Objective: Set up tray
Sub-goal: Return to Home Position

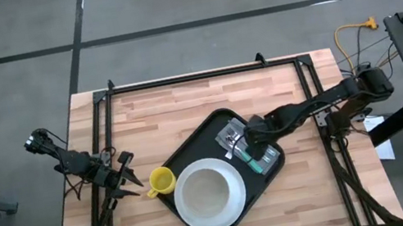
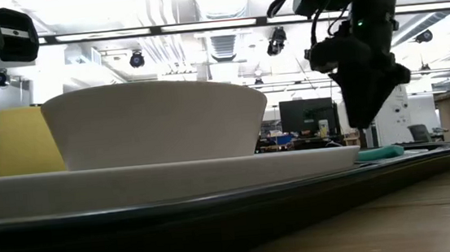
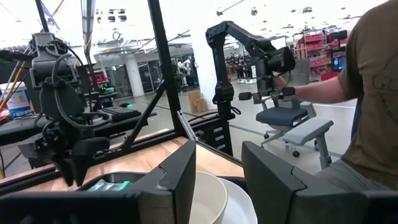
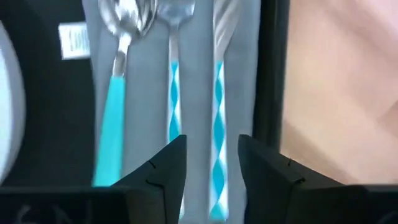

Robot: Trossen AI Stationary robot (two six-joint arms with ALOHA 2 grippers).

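Note:
The black tray (image 1: 205,133) lies slantwise in the middle of the wooden table. On it a white plate (image 1: 239,206) carries a white bowl (image 1: 206,194). On the tray's right part, a grey napkin (image 4: 193,93) holds a spoon (image 4: 115,93), a fork (image 4: 173,81) and a knife (image 4: 219,93), all with teal handles. My right gripper (image 4: 211,168) hangs open just above the handles, pointing down, clear of them in the low view (image 2: 363,118). A yellow cup (image 1: 161,181) stands at the tray's left edge. My left gripper (image 1: 125,176) waits open left of the cup.
A black frame (image 1: 179,79) runs along the table's far edge and down both sides. Bare wood shows right of the tray (image 1: 303,170). A person (image 3: 373,93) sits beyond the table, a hand on another arm (image 3: 267,62).

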